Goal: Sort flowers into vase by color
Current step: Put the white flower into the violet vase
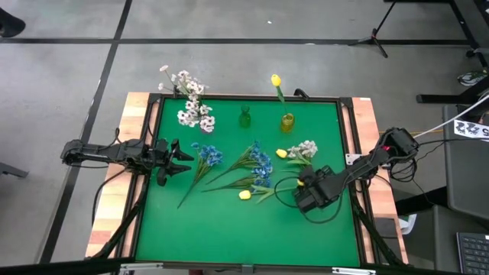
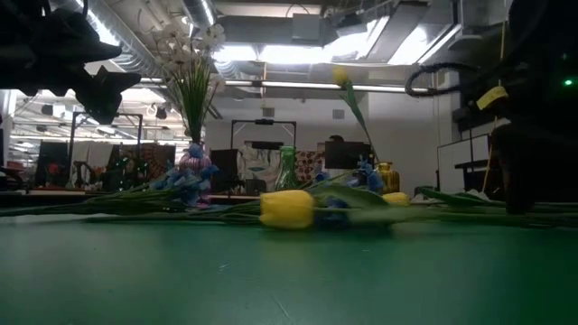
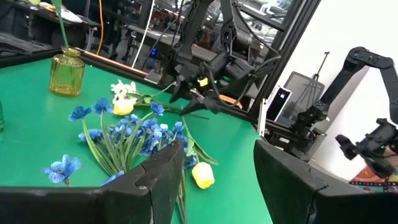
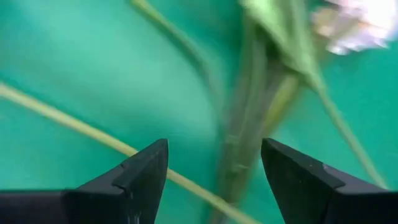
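On the green mat [image 1: 229, 229] lie loose flowers. There is a blue sprig [image 1: 208, 156], a bunch of blue blooms [image 1: 260, 162], a yellow bud [image 1: 244, 195] and a yellow bud with a white spray [image 1: 302, 149]. At the far edge stand a vase of white sprays [image 1: 187, 84], a green vase [image 1: 244, 117] and a yellow vase [image 1: 286, 122] holding a yellow tulip [image 1: 276, 80]. My right gripper [image 1: 306, 189] slants down, open, just above green stems [image 4: 245, 143], its fingers on either side of them. My left gripper [image 1: 179, 156] waits open at the left edge.
A black frame [image 1: 137, 137] borders the mat. More white blossoms [image 1: 197, 114] sit near the far left corner. The near half of the mat is bare green. Cables and a tablet [image 3: 292, 93] lie beyond the right edge.
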